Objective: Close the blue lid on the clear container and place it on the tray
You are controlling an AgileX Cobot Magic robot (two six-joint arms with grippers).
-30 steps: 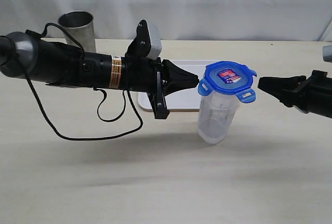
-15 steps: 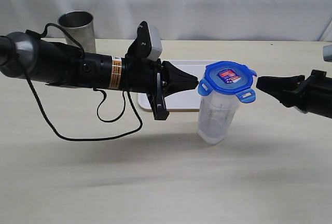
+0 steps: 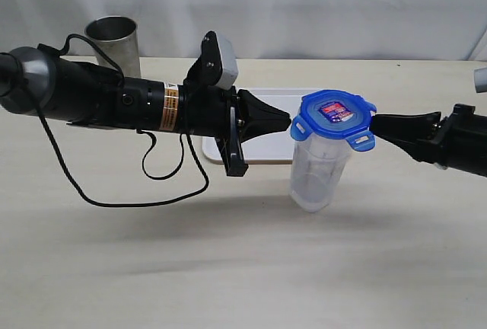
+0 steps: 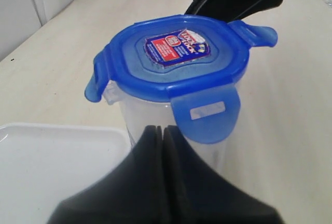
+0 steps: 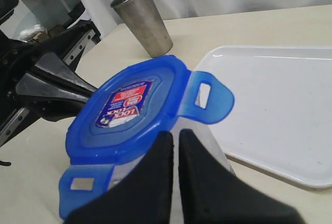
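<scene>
**Lidded container on the desk, clenched fingers at either side**

The clear container stands on the desk just in front of the tray, not on it. The blue lid sits on its mouth. The flaps that show splay outward rather than lying against the wall.

The left fingers are clenched together and grasp nothing, with their tip just beside the lid's near edge. The right fingers are likewise pressed shut and empty. Their tip reaches the lid's flap on the opposite side, but no view settles whether it touches.

Much of the tray is hidden: the left arm covers one end and the container the other. The right arm is cut off at the frame's edge. The steel cup stands well behind, its base hidden by the left arm.

In the left wrist view the fingers are a dark blur that covers the container's lower body, and only a corner of the tray shows beside it. In the right wrist view the fingers hide most of the container wall below the lid.
</scene>
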